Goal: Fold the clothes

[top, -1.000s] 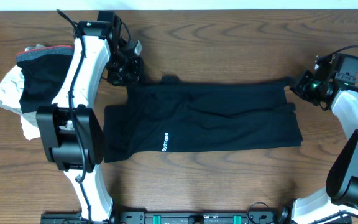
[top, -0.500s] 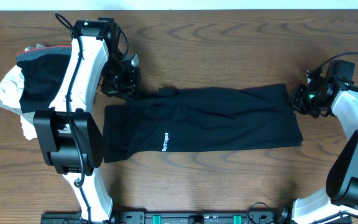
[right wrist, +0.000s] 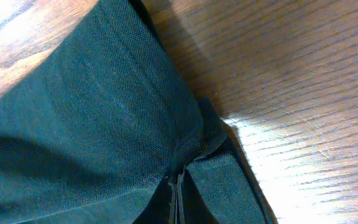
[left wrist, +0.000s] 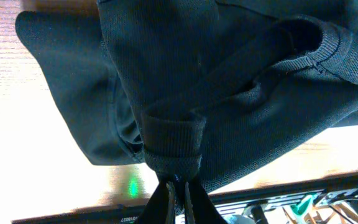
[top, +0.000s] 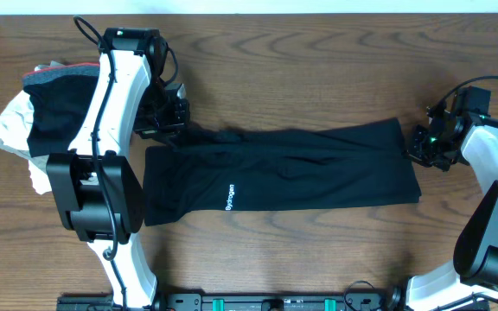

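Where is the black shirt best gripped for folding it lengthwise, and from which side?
Grip the shirt at the two ends of its far long edge, coming in from the far side. It lies flat and wide, so only an edge offers cloth to pinch. The left gripper and right gripper are each shut on bunched cloth there.

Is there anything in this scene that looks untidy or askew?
Yes. The black garment is folded unevenly: its upper layer runs slanted and bunches near the left gripper. At the left edge of the table, a pile of clothes lies crumpled.
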